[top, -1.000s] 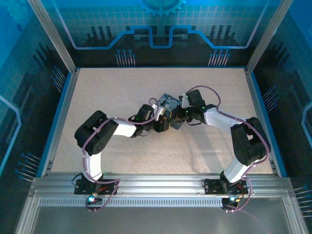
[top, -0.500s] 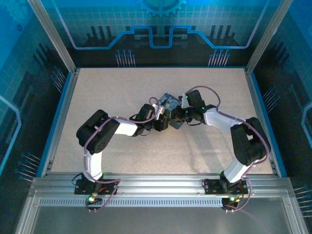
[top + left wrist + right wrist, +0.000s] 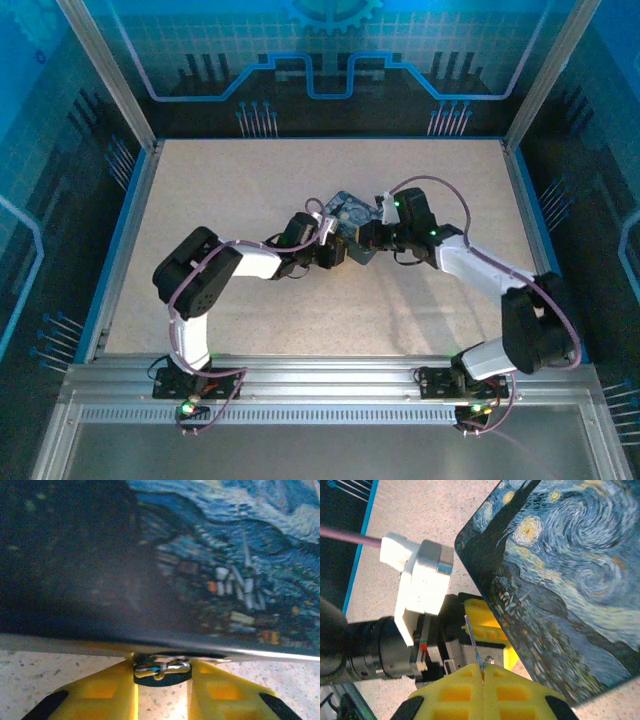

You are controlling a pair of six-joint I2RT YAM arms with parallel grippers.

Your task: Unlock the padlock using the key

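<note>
The right pincer (image 3: 484, 670) is closed on the key (image 3: 473, 639), whose blade projects free; a misaligned push could pivot it in the grip. The left pincer (image 3: 162, 684) clamps the padlock (image 3: 161, 671) at the edge of the painted tin (image 3: 560, 580). The tin overhangs the padlock, crowding the approach; the keyhole cannot be made out.

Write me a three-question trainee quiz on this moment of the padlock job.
1. True or false: the right gripper is shut on the key.
2. The left gripper has its fingers on either side of: A) the padlock; B) a screwdriver; C) a cup.
3. Fill the gap: the padlock sits at the edge of the painted ___.
Answers: 1 true; 2 A; 3 tin.
</note>
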